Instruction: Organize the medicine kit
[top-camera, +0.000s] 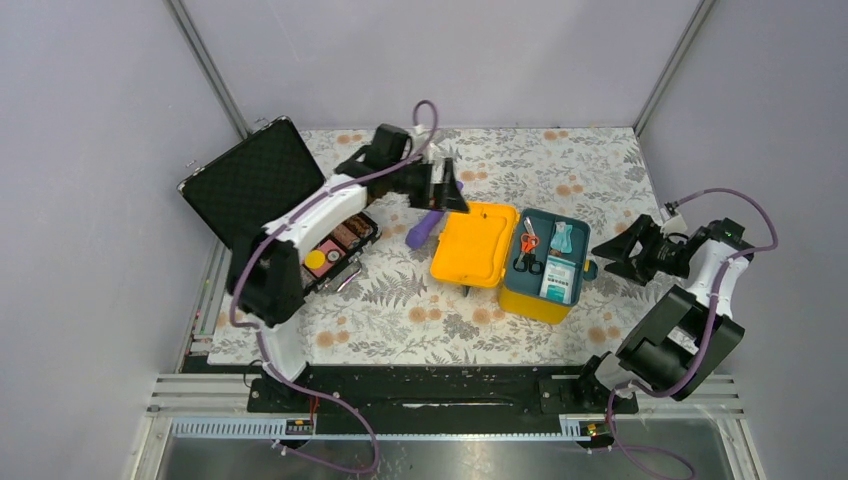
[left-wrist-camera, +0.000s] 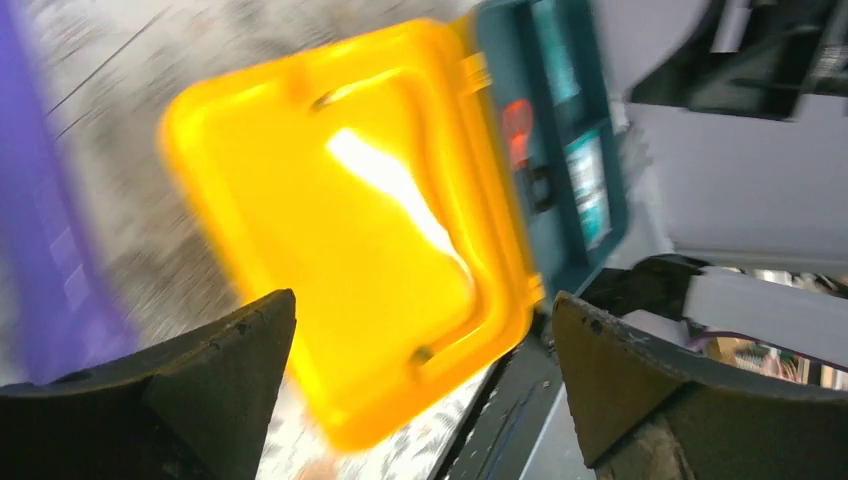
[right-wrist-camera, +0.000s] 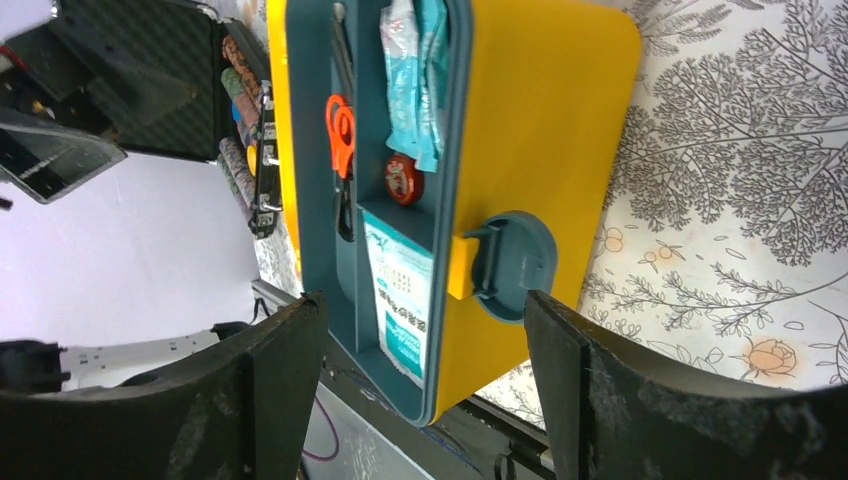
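Got the medicine kit (top-camera: 535, 303) sitting right of centre on the floral desk (top-camera: 400, 300), with the yellow lid (top-camera: 475, 245) flopped wide open and lying flat to its left. Can see the teal tray loaded with orange-handled scissors (top-camera: 528, 250), a pale teal packet (top-camera: 562, 238) and a white-and-teal box (top-camera: 560, 278). Left gripper (top-camera: 448, 190) spread wide, holding nothing, hovering by the far edge of the lid, just beside a purple thing (top-camera: 425, 228). Right gripper (top-camera: 603, 262) also spread apart and empty, pointed at the latch (right-wrist-camera: 510, 265) side of the kit, near it but not touching. Over on the left, an open black case (top-camera: 255, 180) with colourful rolls (top-camera: 340, 245) inside.
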